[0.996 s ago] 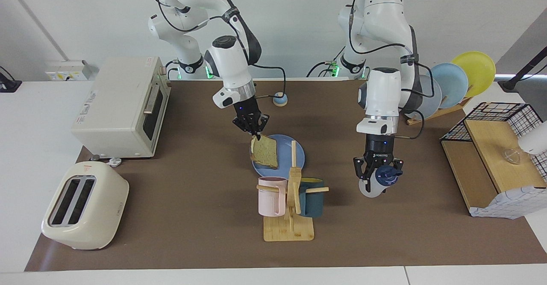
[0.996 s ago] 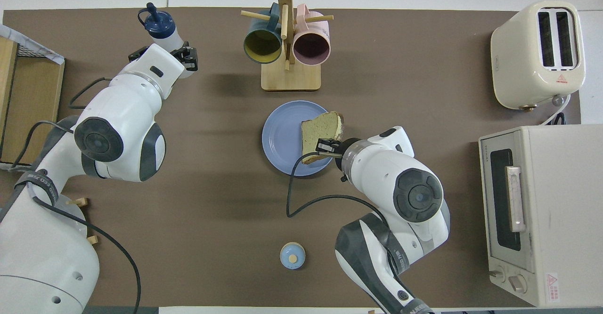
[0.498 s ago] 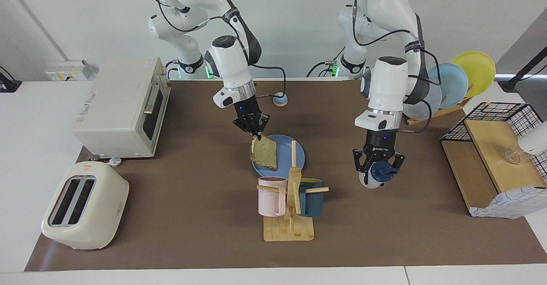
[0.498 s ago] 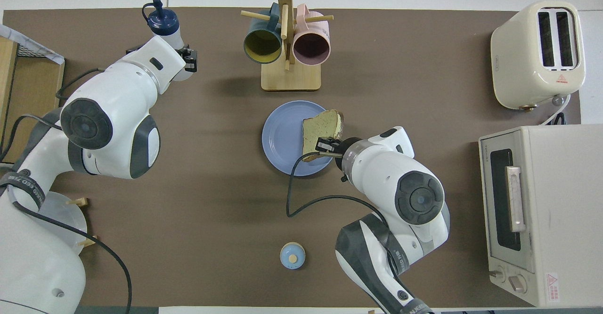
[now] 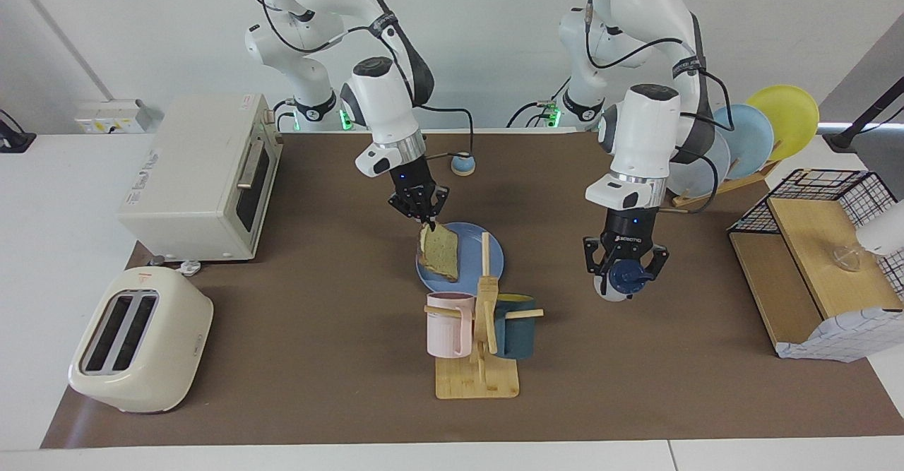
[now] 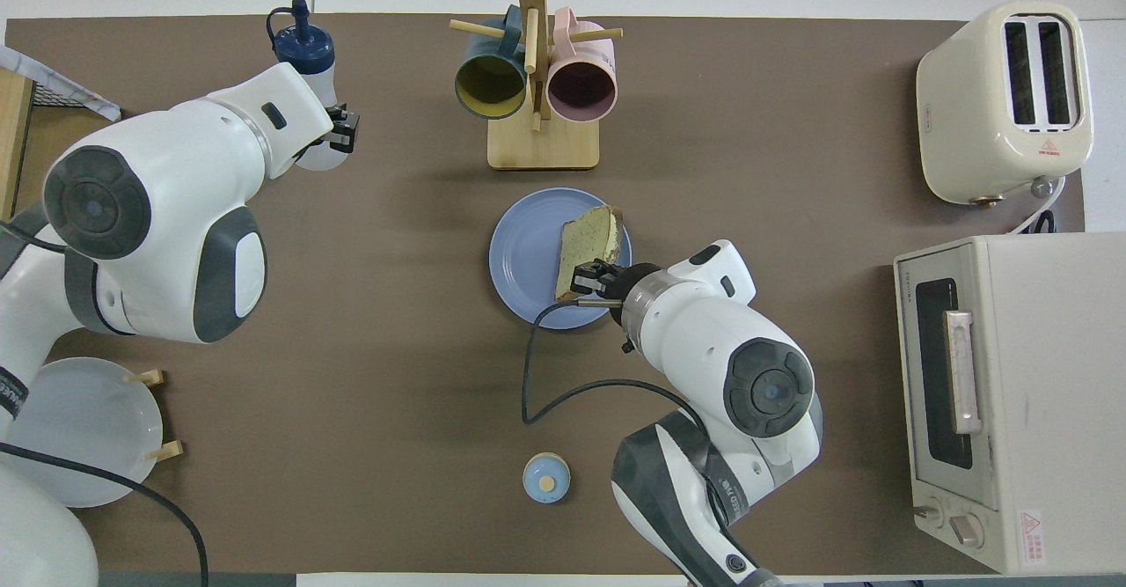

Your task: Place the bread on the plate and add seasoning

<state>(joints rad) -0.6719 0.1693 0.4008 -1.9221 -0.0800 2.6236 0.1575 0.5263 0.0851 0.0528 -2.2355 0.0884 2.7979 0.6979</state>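
Over the plate (image 5: 487,259), the right gripper (image 5: 424,222) still pinches the bread (image 5: 441,257) by a corner and has tilted it steeper, its low edge reaching the plate. Toward the left arm's end, the left gripper (image 5: 624,273) has lifted the seasoning (image 5: 624,278), firmly clenched, so sprinkling probably follows.

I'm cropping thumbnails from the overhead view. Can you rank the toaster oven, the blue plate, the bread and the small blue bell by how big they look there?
1. toaster oven
2. plate
3. bread, held tilted over the plate by the right gripper, so it looks narrow
4. bell
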